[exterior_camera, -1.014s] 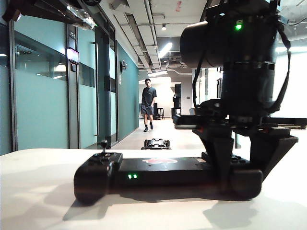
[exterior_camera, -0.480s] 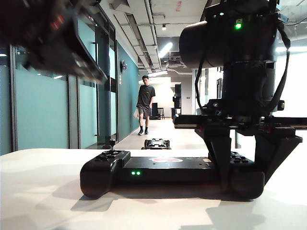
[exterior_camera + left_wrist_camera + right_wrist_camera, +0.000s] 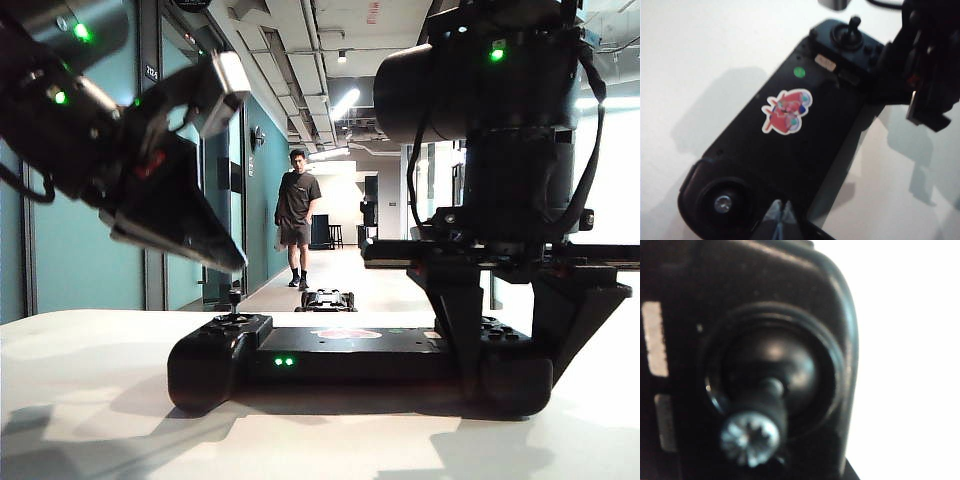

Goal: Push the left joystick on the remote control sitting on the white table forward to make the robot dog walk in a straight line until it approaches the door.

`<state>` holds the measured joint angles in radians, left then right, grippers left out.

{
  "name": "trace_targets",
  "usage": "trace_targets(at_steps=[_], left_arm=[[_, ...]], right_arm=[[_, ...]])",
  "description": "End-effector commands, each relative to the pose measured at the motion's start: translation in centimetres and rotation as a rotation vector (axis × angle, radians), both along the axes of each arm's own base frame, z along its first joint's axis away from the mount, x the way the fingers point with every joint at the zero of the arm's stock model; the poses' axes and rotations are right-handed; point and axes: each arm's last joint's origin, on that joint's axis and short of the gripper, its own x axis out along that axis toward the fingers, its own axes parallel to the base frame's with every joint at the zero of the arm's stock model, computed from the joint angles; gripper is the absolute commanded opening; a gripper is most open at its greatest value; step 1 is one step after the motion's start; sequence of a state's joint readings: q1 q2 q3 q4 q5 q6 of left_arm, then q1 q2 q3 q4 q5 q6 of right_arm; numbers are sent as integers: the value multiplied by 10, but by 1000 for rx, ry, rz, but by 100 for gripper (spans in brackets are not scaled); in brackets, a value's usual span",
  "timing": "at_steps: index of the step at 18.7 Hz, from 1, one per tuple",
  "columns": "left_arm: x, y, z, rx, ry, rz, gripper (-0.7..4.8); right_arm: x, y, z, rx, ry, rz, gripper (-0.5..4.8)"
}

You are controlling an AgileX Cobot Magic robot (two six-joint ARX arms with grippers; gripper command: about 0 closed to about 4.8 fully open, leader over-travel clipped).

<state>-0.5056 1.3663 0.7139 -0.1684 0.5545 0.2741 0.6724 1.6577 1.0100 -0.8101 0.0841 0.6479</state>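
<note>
The remote control (image 3: 355,360) lies flat on the white table (image 3: 90,400), its long side across the exterior view, two green lights on its near face. The right arm stands upright over the controller's 3 o'clock end; the right gripper (image 3: 510,345) points straight down, its two fingers (image 3: 462,330) planted either side of that end and pinching the controller between them. The right wrist view, very close and blurred, is filled by the thumbstick of that end. The left arm reaches in from 10 o'clock, tilted down toward the controller's 9 o'clock end; the left gripper (image 3: 232,262) ends in a dark point hanging just above the left joystick (image 3: 234,299), apart from it. Its fingertips seem to be pressed together in the left wrist view, low at the frame's edge, though too little shows to be certain. There the left joystick (image 3: 723,203) sits close to those tips, and a red-and-white logo (image 3: 786,111) marks the controller's middle. The robot dog (image 3: 328,299) crouches on the corridor floor beyond the table, at 12 o'clock from the controller, with a person (image 3: 296,215) walking behind it.
</note>
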Motion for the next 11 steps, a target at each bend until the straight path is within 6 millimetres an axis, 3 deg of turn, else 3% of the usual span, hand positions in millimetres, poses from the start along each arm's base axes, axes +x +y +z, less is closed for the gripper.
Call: trace_targets(at_steps=[1, 11], left_arm=[[5, -4, -3, -50, -15, -46, -5], [18, -6, -22, -33, -13, -39, -5]], right_arm=[[-1, -1, -2, -7, 23, -11, 198], [-2, -2, -2, -13, 31, -11, 198]])
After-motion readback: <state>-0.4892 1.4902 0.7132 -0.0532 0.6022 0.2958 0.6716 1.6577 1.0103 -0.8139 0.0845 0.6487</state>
